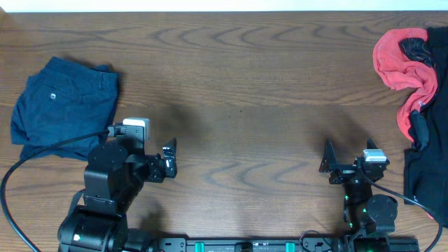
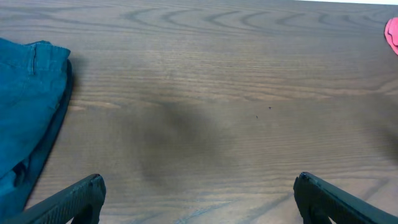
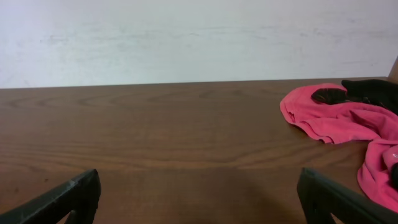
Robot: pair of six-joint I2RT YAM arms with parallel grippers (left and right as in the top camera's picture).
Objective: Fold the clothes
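Both the left fingers and right fingers are hovering spread wide, holding nothing. The navy shorts are lying on the table's left side. Soft, light and limp, they are probably calling for a pinch at an edge corner.

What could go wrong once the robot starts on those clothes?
1. The red garment lies tangled with black cloth at the table's far right. The open right gripper might pinch both and lift them together.
2. From overhead, the left arm's cable crosses the navy shorts. If it touches them, a swing of that arm could drag or rumple them.
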